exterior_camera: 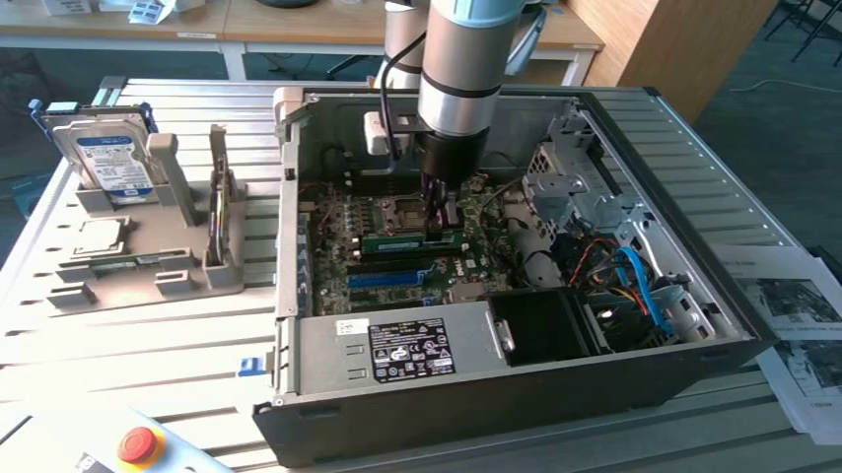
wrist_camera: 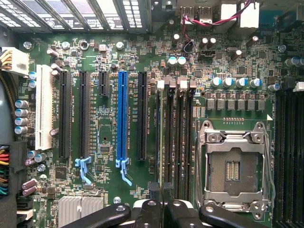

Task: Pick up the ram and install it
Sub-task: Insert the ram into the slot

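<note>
- Your arm (exterior_camera: 455, 59) drops straight down into the open case (exterior_camera: 500, 404), which sits mid-bench with its side panel off.
- Pincer (exterior_camera: 441, 229) is nearly closed, jaws a sliver apart, pinching the ram (exterior_camera: 401, 240) by its top edge near one end.
- The ram is a green stick on its long edge, lying along the memory slots (wrist_camera: 179, 137) on the motherboard (exterior_camera: 335, 246).
- It sits just beside the processor socket (exterior_camera: 405, 209), on the socket's side facing the power supply (exterior_camera: 394, 345).
- You can't tell whether the ram is pushed home in a slot or just resting on one.
- In the wrist view the two dark fingers (wrist_camera: 153, 192) stand close together over the end of the slot row, with the pincer (wrist_camera: 161, 192) midway between them.
- That row runs between the empty socket (wrist_camera: 232, 166) and the blue slot (wrist_camera: 122, 114).
- Tray (exterior_camera: 132, 286) lies on the bench (exterior_camera: 158, 355) toward the edge at the exterior view's left, well apart from the pincer.
- On the tray, a hard drive (exterior_camera: 112, 163) stands upright at the far corner, and a silver processor chip (exterior_camera: 99, 236) lies flat near it.
- A thin stick (exterior_camera: 217, 192) stands on edge in a tray holder on the side nearest the case; you can't tell what it is.
- Red button (exterior_camera: 140, 443) is at the bench's near edge, and papers (exterior_camera: 803, 325) lie at the edge on the exterior view's right.
</note>
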You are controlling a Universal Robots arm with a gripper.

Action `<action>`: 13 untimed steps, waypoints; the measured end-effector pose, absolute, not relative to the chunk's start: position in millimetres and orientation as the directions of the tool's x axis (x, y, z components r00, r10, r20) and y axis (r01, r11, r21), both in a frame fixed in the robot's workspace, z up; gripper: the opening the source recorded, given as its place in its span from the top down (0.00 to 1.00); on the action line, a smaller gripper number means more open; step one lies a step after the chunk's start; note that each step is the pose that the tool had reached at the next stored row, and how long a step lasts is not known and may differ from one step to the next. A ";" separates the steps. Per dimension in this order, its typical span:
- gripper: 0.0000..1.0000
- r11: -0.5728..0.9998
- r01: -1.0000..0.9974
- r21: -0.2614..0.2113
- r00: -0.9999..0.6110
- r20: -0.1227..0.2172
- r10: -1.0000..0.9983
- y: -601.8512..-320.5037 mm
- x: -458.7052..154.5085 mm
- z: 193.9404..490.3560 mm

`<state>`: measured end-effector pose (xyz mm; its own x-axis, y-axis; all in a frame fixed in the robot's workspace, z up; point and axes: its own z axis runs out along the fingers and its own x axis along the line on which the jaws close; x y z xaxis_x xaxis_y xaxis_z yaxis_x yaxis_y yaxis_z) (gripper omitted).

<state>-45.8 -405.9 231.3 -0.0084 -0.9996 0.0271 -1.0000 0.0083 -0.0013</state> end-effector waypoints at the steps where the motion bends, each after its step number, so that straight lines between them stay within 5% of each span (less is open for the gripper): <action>1: 0.88 0.008 -1.000 -0.001 -0.008 0.027 -1.000 -406.0 -45.9 231.3; 13: 0.88 0.011 -1.000 -0.005 -0.011 0.027 -1.000 -406.2 -46.6 229.9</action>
<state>-46.6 -406.2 229.9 -0.0115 -0.9996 0.0271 -0.9999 0.0113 -0.0054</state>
